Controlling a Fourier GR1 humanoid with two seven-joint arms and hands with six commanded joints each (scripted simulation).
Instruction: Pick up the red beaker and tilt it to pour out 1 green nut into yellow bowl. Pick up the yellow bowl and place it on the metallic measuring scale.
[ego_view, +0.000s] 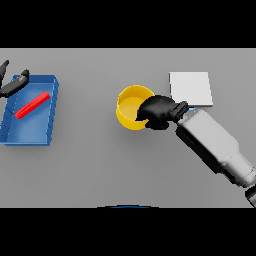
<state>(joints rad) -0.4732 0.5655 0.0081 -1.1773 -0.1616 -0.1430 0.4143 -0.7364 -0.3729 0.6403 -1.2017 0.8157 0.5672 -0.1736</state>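
Right robot hand grips the yellow bowl's rim.

The right robot hand (159, 111) curls over the yellow bowl (131, 106) at its 3 o'clock edge, hiding that rim. The white scale (190, 88) lies just beyond, toward 2 o'clock. At 9 o'clock on the grey tabletop (100, 165), the left robot hand (12, 85), cut off, fingers straight, overlaps a blue tray (35, 132) holding a red bar (33, 104).

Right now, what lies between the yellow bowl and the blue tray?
Head view: only bare grey table between the yellow bowl and the blue tray. The red beaker lies inside the tray.
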